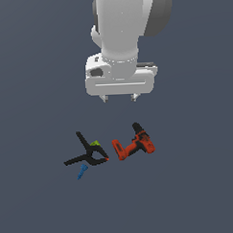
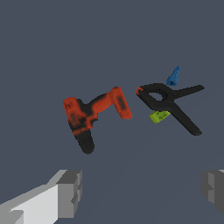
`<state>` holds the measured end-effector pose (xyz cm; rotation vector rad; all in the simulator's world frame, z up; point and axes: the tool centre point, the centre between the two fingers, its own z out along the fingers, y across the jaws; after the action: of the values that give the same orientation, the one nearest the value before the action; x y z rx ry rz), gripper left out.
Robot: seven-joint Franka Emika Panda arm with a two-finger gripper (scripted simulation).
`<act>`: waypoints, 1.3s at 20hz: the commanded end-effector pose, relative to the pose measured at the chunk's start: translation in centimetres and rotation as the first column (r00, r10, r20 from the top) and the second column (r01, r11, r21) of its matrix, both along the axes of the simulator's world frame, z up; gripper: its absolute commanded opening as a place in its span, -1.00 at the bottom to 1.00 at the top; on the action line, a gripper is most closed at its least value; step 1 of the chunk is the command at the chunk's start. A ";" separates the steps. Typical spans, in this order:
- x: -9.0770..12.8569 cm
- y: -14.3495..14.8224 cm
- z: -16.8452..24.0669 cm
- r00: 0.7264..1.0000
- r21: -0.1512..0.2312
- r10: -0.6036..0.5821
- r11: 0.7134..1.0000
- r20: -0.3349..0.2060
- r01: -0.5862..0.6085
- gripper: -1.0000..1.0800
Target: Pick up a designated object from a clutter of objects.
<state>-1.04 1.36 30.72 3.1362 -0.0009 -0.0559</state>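
Note:
A red-orange power drill (image 1: 135, 144) with a black chuck lies flat on the grey floor; the wrist view shows the drill (image 2: 94, 112) too. My gripper (image 1: 120, 97) hangs well above and behind it, open, with nothing between its fingers. In the wrist view the gripper (image 2: 142, 188) shows only its grey fingertips (image 2: 70, 192), spread wide apart. Beside the drill, toward the exterior view's left, lies a black spring clamp (image 1: 89, 152) with an orange-red tip. A tiny blue piece (image 1: 82, 171) rests by the clamp's handles.
In the wrist view the clamp (image 2: 173, 104) and the blue piece (image 2: 173, 77) lie a short way from the drill's battery end. Dark grey floor (image 1: 198, 191) spreads all around the three tools.

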 end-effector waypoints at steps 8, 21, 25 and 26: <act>0.1 -0.4 0.8 1.000 -0.016 0.017 1.000 0.012 -0.017 0.62; 0.6 0.3 -2.1 0.999 -0.038 0.048 0.998 0.022 -0.047 0.62; 0.8 1.0 -4.5 0.997 -0.053 0.076 0.996 0.031 -0.074 0.62; 0.8 1.2 -5.2 0.996 -0.057 0.084 0.995 0.034 -0.082 0.62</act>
<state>-0.28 2.27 26.55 3.0831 0.1073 -0.0049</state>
